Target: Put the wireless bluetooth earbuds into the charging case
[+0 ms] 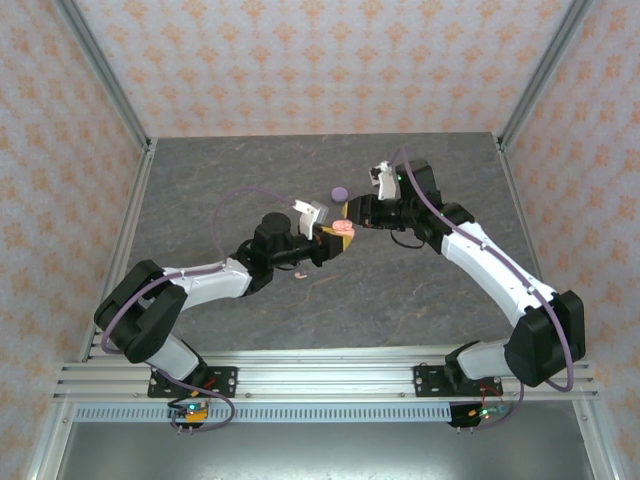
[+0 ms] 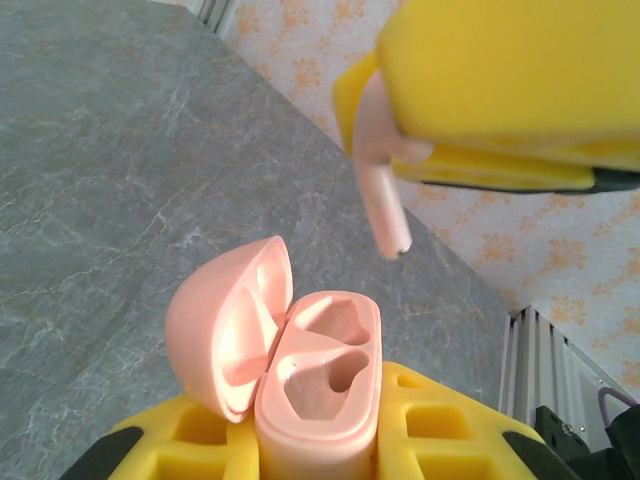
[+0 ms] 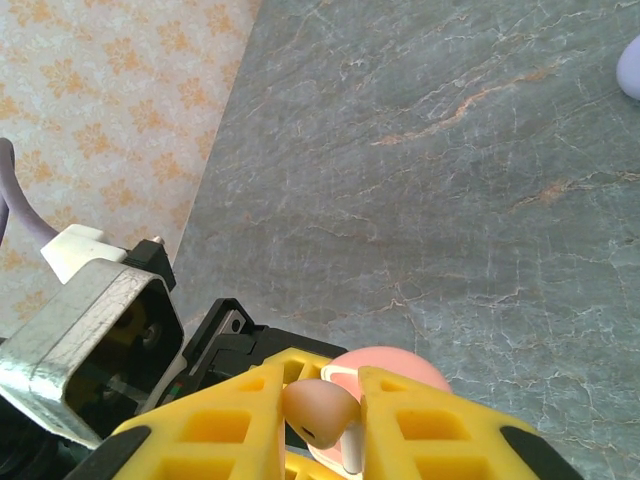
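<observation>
My left gripper (image 2: 318, 425) is shut on the pale pink charging case (image 2: 322, 385), which stands upright between its yellow fingers (image 2: 445, 420). The lid (image 2: 225, 335) is swung open to the left and both sockets show bare. Just above the case hangs a pale pink earbud (image 2: 385, 195), stem pointing down, pinched in my right gripper (image 3: 325, 405). In the right wrist view this earbud (image 3: 318, 412) sits between the yellow fingers with the pink case (image 3: 400, 362) right beneath. In the top view the left gripper (image 1: 333, 238) and right gripper (image 1: 352, 214) meet mid-table.
A lilac round case (image 1: 339, 192) lies on the grey table behind the grippers; its edge (image 3: 631, 66) is at the upper right of the right wrist view. Another small pink earbud (image 1: 299, 275) lies on the table by the left arm. Wallpapered walls close in the table.
</observation>
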Motion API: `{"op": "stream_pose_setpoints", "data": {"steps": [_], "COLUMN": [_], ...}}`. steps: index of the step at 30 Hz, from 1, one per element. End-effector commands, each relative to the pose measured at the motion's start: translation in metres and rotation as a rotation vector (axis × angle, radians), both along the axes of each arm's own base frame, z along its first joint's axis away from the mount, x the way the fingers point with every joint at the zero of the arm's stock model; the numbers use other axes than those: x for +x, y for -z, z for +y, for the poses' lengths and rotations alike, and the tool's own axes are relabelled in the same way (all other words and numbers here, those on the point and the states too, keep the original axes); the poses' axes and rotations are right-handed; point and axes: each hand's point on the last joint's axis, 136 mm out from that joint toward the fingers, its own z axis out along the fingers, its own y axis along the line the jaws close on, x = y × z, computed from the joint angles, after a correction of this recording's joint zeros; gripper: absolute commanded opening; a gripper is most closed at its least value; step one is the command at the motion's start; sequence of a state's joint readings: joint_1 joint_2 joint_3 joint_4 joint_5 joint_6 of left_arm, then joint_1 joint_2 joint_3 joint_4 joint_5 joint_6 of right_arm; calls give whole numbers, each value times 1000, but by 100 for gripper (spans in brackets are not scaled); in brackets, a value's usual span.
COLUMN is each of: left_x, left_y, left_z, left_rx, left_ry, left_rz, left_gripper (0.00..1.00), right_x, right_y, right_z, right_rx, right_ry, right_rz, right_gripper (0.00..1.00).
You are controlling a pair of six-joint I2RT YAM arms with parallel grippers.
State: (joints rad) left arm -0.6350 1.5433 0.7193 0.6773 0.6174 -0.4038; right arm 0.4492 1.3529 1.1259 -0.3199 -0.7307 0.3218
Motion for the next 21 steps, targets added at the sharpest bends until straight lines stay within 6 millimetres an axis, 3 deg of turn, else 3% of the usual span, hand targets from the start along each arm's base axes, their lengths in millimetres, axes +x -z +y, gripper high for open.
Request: {"op": "stream_pose_setpoints", "data": {"steps": [1,21], "left_x": [3,5], "left_y": [-29,-42], "left_z": [-7,-5], "left_rx": [-65,-97], "left_ry": [14,-13], "left_rz": [-67,-71], "left_gripper": [11,11], "right_x": [4,2], "right_y": [-28,-18], "right_z": [6,9], "right_rx": [41,26], "right_ry": [-16,-31], "right_rz": [-73,-55], "right_gripper": [23,23]}}
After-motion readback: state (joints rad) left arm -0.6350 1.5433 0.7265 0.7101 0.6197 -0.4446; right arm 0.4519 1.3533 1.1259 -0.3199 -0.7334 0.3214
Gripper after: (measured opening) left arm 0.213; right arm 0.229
